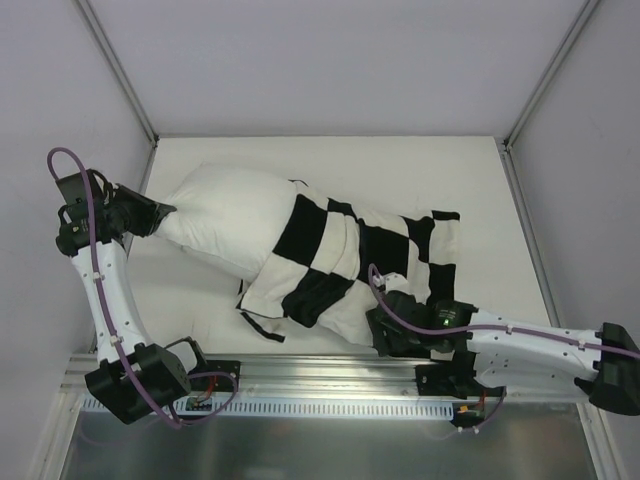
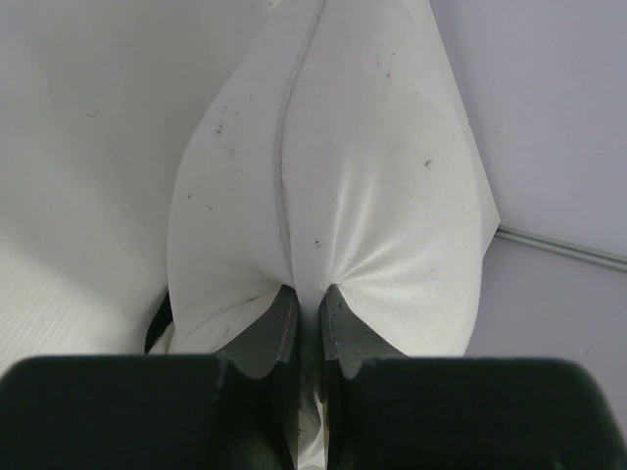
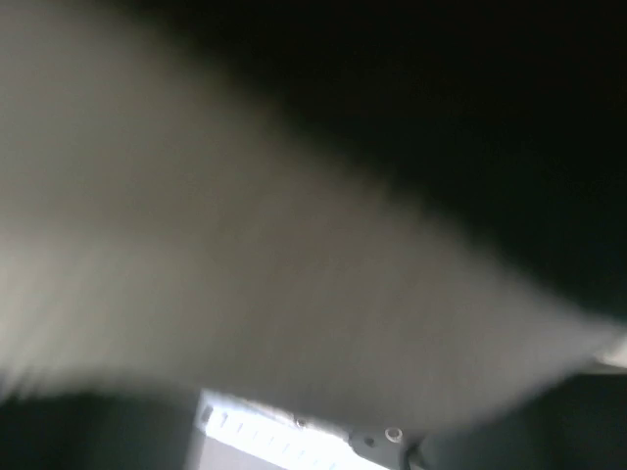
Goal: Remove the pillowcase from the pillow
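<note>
The left arm (image 1: 108,300) and right arm (image 1: 530,345) share white shells and black joint housings, each trailed by a purple cable (image 1: 93,240). A green light (image 1: 441,318) glows on the right wrist. The left claw (image 2: 310,311) has dark grey fingers (image 2: 269,333).

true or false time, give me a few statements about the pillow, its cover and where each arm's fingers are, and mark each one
1. The left fingers are pinched shut on a corner of the white pillow. True.
2. The pillowcase is fully off the pillow. False: it covers the pillow's right part, and only the left end is bare.
3. The pillowcase has blue stripes. False: it has big black and cream-white checks.
4. The right fingers are at the near edge of the pillowcase. True.
</note>
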`<act>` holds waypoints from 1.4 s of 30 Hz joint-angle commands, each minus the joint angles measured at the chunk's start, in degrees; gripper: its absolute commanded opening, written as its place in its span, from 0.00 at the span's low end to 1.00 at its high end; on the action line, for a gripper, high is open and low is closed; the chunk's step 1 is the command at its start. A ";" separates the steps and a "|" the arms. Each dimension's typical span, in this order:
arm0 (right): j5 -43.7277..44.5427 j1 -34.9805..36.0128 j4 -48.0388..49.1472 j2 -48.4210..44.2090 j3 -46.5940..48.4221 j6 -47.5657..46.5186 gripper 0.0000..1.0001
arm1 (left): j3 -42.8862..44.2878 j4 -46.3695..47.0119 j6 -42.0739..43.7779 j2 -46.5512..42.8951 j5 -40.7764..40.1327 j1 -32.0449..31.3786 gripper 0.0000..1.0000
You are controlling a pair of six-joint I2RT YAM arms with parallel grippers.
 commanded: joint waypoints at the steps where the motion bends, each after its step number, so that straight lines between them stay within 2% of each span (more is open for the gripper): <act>1: 3.02 0.38 8.96 3.01 -0.76 2.83 0.66 | 2.86 6.18 -0.62 -1.76 -1.93 0.05 0.00; 3: 5.82 0.38 6.69 3.29 0.20 3.10 0.44 | 3.12 6.10 -0.62 -1.94 -2.19 0.05 0.00; 4: 7.58 0.38 1.80 1.55 2.21 3.45 0.18 | 3.30 6.18 -0.53 -2.02 -2.19 0.05 0.00; 6: 15.19 0.30 -4.89 -2.31 5.37 3.62 0.01 | 4.44 6.10 -0.62 -2.11 -2.46 0.14 0.00; 9: 26.62 0.03 -23.31 -13.20 15.56 3.63 0.01 | 7.86 5.04 -1.14 -2.03 -2.63 0.14 0.00; 10: 29.37 -0.06 -26.25 -15.75 19.07 3.63 0.01 | 8.91 4.69 -1.32 -2.20 -2.81 0.14 0.00; 11: 31.83 -0.06 -29.24 -20.13 26.93 3.80 0.01 | 11.71 4.17 -1.67 -2.29 -2.98 0.49 0.00; 12: 35.51 -0.06 -31.45 -21.83 30.84 3.37 0.01 | 13.30 3.03 -1.85 -2.98 -3.16 0.75 0.00; 15: 39.14 -0.06 -34.71 -25.09 42.78 -1.89 0.01 | 20.16 0.22 -1.94 -4.65 -4.48 2.33 0.00; 17: 40.73 -0.32 -35.60 -24.66 47.12 -3.84 0.01 | 26.46 -2.07 -0.80 -5.10 -5.87 3.56 0.00; 20: 47.22 -0.23 -36.30 -21.59 52.05 -6.56 0.01 | 31.50 -5.77 0.70 -5.01 -7.64 4.27 0.00; 24: 64.40 1.78 -36.13 -13.70 55.66 -9.38 0.01 | 29.06 -5.59 0.44 0.25 -6.15 4.10 0.00; 26: 70.33 2.84 -36.13 -11.57 57.07 -10.35 0.01 | 25.56 -4.37 0.44 4.63 -6.32 3.75 0.00; 30: 78.25 2.76 -36.22 -7.09 58.39 -10.52 0.01 | 21.68 -2.52 1.75 10.80 -13.77 -1.17 0.00; 31: 78.26 2.76 -36.22 -4.56 58.74 -10.44 0.01 | 20.71 -2.26 2.28 12.11 -17.62 -4.22 0.00; 33: 77.83 2.06 -36.30 -1.56 59.00 -9.91 0.01 | 19.22 -1.38 2.28 13.08 -20.46 -6.44 0.00; 35: 75.46 -3.37 -35.26 4.04 59.97 -12.78 0.01 | 17.37 -0.32 1.93 14.93 -21.09 -7.76 0.00; 37: 65.83 -12.48 -23.70 6.53 58.40 -20.68 0.01 | 16.23 0.29 1.84 15.73 -21.00 -7.95 0.00; 38: 55.34 -15.06 -9.99 5.67 52.65 -31.16 0.01 | 15.78 0.90 2.02 15.82 -21.09 -8.03 0.00; 39: 50.54 -19.61 -4.02 4.27 49.37 -34.05 0.01 | 15.35 1.08 2.54 15.64 -21.18 -8.03 0.00; 40: 41.96 -22.35 2.39 2.61 45.51 -35.47 0.01 | 14.30 1.35 2.81 14.86 -21.26 -8.03 0.00; 42: 35.14 -29.80 3.16 3.20 45.38 -34.17 0.01 | 13.41 2.40 4.03 13.97 -21.09 -8.03 0.00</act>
